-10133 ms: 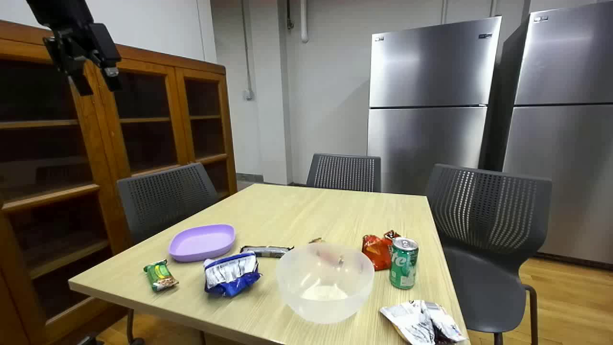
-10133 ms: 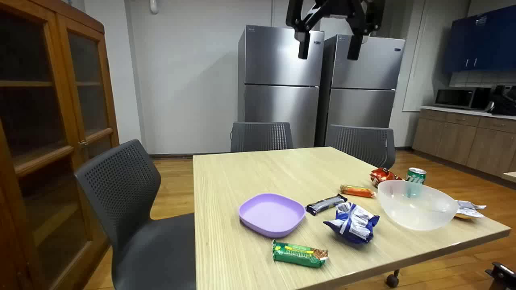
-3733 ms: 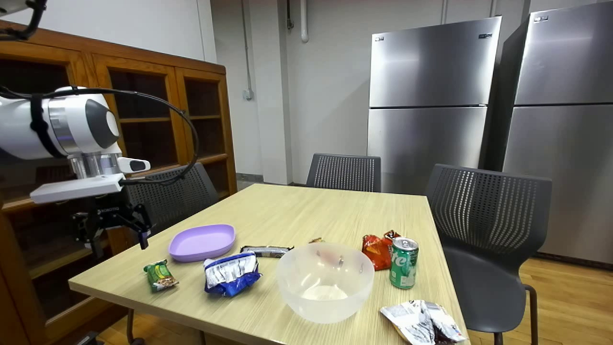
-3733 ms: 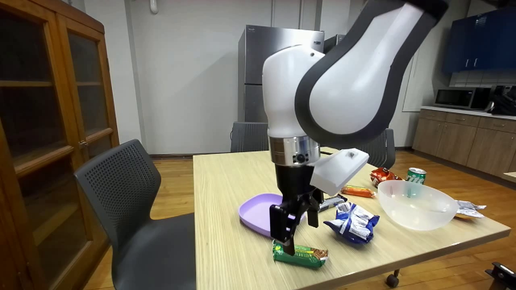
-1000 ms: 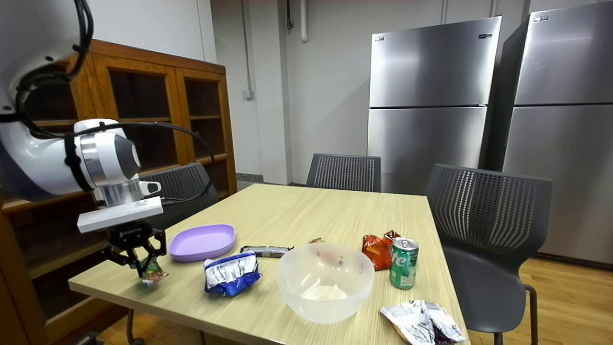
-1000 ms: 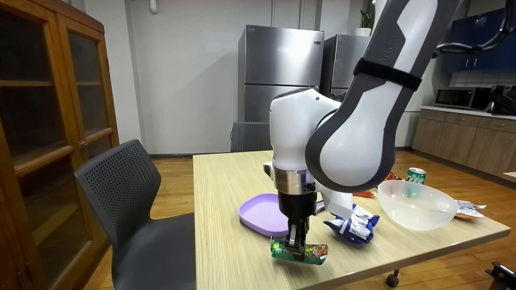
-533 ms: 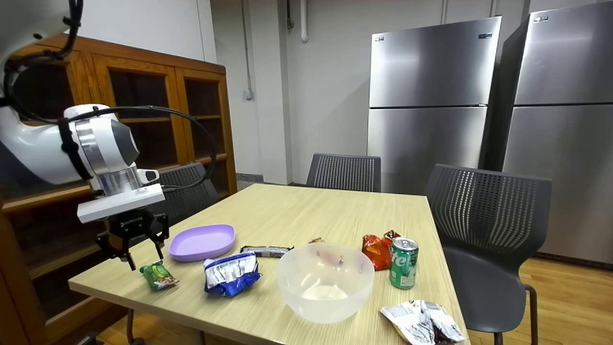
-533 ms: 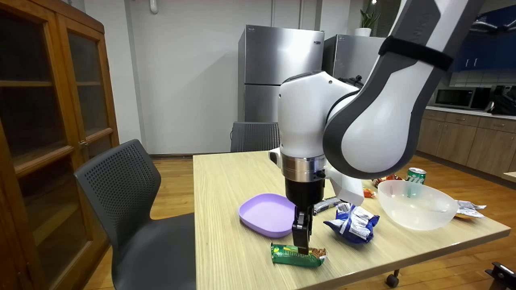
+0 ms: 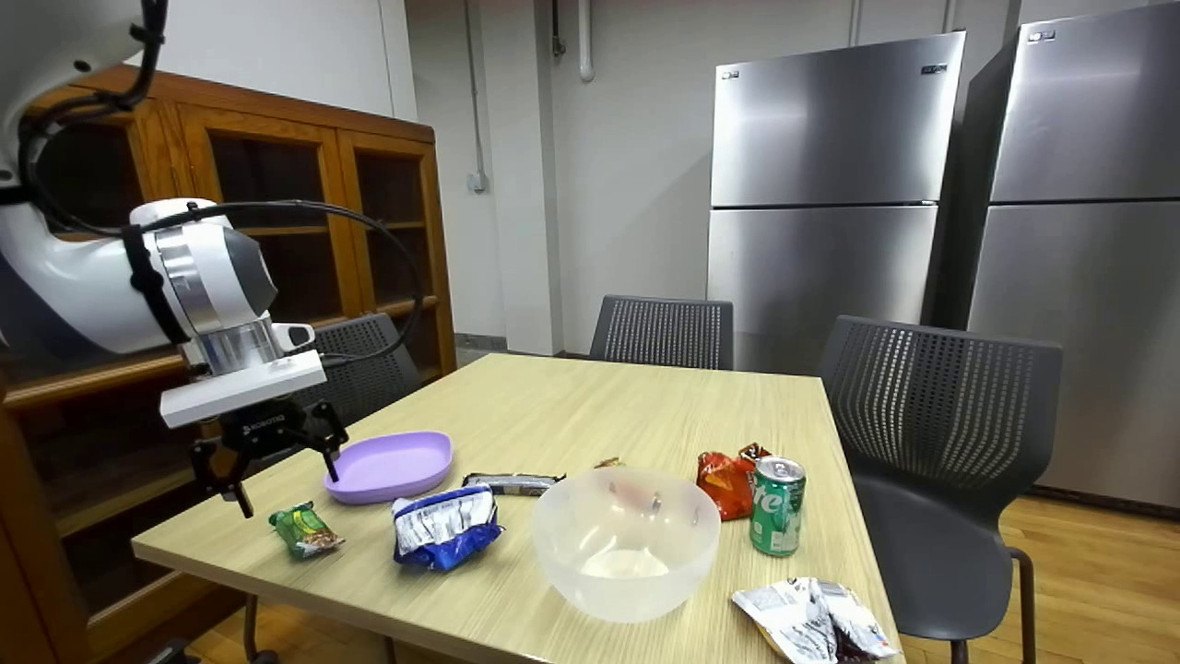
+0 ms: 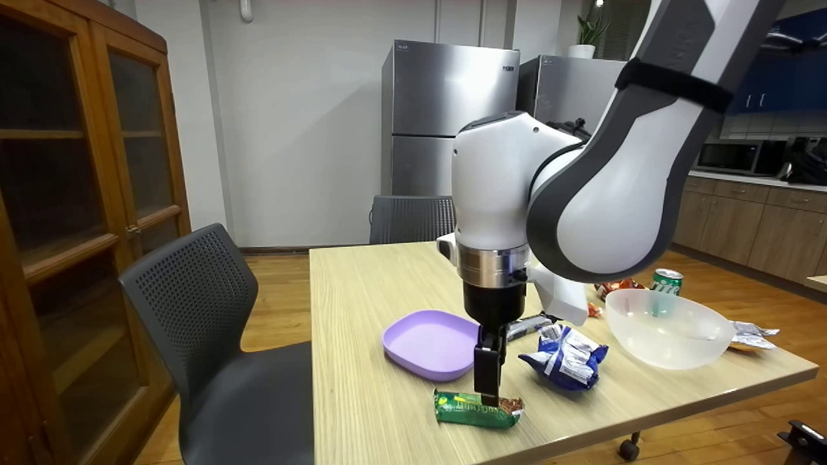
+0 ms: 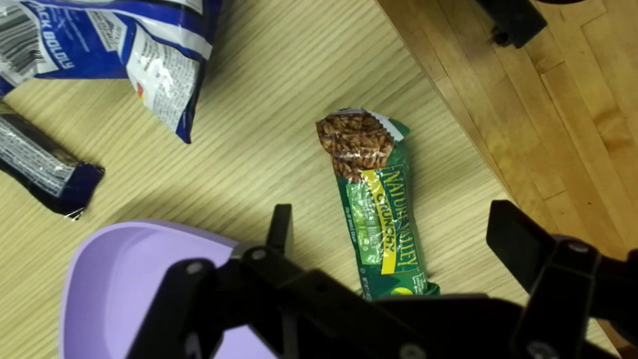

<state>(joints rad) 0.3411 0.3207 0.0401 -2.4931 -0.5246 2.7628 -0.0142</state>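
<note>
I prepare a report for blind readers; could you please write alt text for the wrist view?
An open black gripper hangs, without contact, over a green Nature Valley bar lying on a pale wooden table. At left are a blue snack bag, a dark-wrapped bar and a purple dish, partly hidden by the gripper; wooden floor shows at right.

Glossy bar wrapper [image 11: 384,214], smooth plastic tray [image 11: 122,279]
</note>
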